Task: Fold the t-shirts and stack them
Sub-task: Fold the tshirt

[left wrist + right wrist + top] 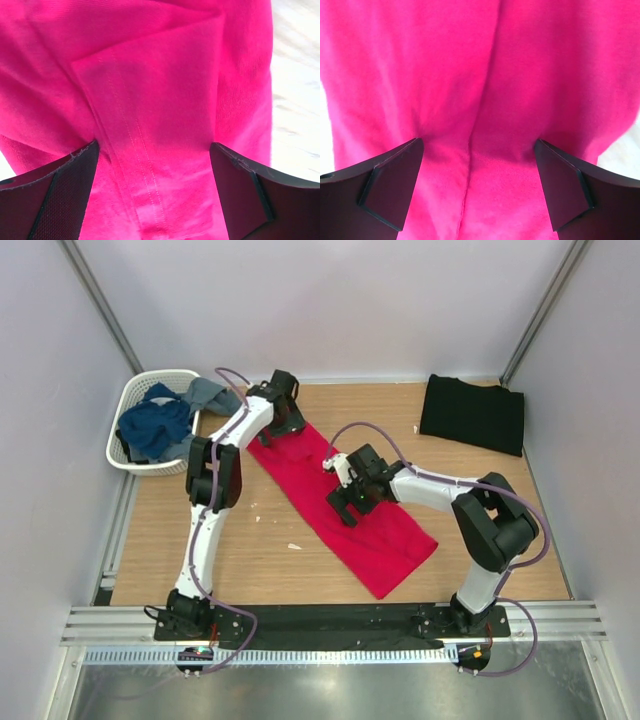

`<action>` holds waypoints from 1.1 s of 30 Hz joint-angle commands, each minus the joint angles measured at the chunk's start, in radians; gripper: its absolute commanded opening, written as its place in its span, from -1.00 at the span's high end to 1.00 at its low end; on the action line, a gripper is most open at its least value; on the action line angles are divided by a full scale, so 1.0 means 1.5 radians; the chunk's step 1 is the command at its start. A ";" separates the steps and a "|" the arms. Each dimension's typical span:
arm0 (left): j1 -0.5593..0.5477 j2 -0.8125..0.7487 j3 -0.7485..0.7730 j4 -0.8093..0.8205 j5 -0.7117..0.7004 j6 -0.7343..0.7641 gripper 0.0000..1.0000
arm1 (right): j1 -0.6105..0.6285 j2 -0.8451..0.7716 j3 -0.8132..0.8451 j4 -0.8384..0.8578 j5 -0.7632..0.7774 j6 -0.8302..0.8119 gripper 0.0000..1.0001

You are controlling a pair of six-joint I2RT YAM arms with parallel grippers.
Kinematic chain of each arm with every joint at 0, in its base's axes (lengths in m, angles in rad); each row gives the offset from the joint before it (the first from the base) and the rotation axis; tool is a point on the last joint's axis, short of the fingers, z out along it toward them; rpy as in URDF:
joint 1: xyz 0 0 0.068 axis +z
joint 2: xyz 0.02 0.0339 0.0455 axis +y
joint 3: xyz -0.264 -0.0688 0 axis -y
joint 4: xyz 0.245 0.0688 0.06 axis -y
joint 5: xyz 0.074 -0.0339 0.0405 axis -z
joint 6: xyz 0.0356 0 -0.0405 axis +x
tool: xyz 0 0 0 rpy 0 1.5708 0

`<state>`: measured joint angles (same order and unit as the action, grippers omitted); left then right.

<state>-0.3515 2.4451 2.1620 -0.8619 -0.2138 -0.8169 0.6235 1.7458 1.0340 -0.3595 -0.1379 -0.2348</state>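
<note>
Basket: a white plastic lattice basket [128,400] sits at the far left with blue and grey cloths heaped in it, well apart from both shirts. The left arm's elbow passes near it, so a wide swing could knock it.
Left gripper: the left gripper [284,408] is at the far-left end of the red shirt, fingers spread wide and holding nothing. Its wrist view shows a folded flap with a stitched hem lying between them. I cannot tell whether the tips touch the cloth.
Left-end risk: closing here may pinch only the top flap. I judge the layers beneath would then slip free and the fold would open.
Red shirt: the bright crimson soft cloth t-shirt [392,543] lies on the light wooden table [270,570] as a long folded strip, running diagonally from the far left of centre to the near right.
Right gripper: the right gripper [346,502] is over the middle of that strip, its fingers also wide apart and empty, with a lengthwise crease running between them.
Middle risk: a grasp in mid-cloth would likely bunch the fabric. If the two arms lift unevenly, the strip could twist or sag off-square.
Black shirt: the black soft cloth t-shirt [472,415] lies folded flat at the far right, well apart from the red one.
Stacking risk: the red shirt has far to travel, so a loose end could drag on the table and unfold, or it could land askew.
</note>
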 commanded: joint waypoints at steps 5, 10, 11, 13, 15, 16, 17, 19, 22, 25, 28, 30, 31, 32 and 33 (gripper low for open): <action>-0.026 0.118 0.102 0.088 0.138 0.017 -0.82 | 0.040 -0.006 -0.002 -0.043 -0.024 0.255 -0.99; -0.047 0.156 0.132 0.125 0.183 -0.022 -0.81 | 0.085 0.001 0.012 -0.047 -0.002 0.338 -0.99; -0.050 0.161 0.134 0.130 0.186 -0.023 -0.81 | 0.088 0.002 0.015 -0.047 -0.007 0.358 -0.99; -0.058 0.168 0.141 0.134 0.195 -0.028 -0.81 | 0.095 0.012 0.026 -0.050 -0.027 0.406 -0.99; -0.063 0.180 0.147 0.137 0.203 -0.032 -0.81 | 0.102 0.018 0.034 -0.052 -0.025 0.424 -0.99; -0.064 0.179 0.150 0.141 0.204 -0.033 -0.81 | 0.110 0.020 0.035 -0.053 -0.018 0.436 -0.99; -0.065 0.183 0.152 0.143 0.206 -0.035 -0.81 | 0.112 0.021 0.037 -0.053 -0.013 0.440 -0.99; -0.065 0.187 0.157 0.146 0.204 -0.037 -0.81 | 0.113 0.027 0.040 -0.060 -0.005 0.460 -0.99; -0.064 0.191 0.162 0.147 0.198 -0.039 -0.81 | 0.113 0.035 0.049 -0.080 -0.003 0.482 -0.99; -0.063 0.194 0.165 0.151 0.196 -0.044 -0.81 | 0.113 0.035 0.053 -0.094 -0.019 0.507 -0.99; -0.063 0.199 0.169 0.153 0.195 -0.050 -0.81 | 0.113 0.032 0.056 -0.104 -0.022 0.512 -0.99; -0.064 0.201 0.170 0.154 0.195 -0.049 -0.81 | 0.113 0.032 0.059 -0.116 -0.017 0.507 -0.99; -0.063 0.201 0.170 0.154 0.193 -0.049 -0.80 | 0.113 0.032 0.060 -0.120 -0.017 0.504 -0.99; -0.064 0.202 0.170 0.154 0.192 -0.044 -0.80 | 0.113 0.032 0.061 -0.126 -0.017 0.502 -0.99; -0.063 0.201 0.170 0.153 0.187 -0.042 -0.80 | 0.114 0.031 0.063 -0.135 -0.009 0.496 -0.99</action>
<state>-0.4419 2.6526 2.4374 -0.5556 0.0578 -0.8837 0.7830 1.7744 1.1122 -0.4637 -0.1406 0.4931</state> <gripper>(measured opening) 0.903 0.996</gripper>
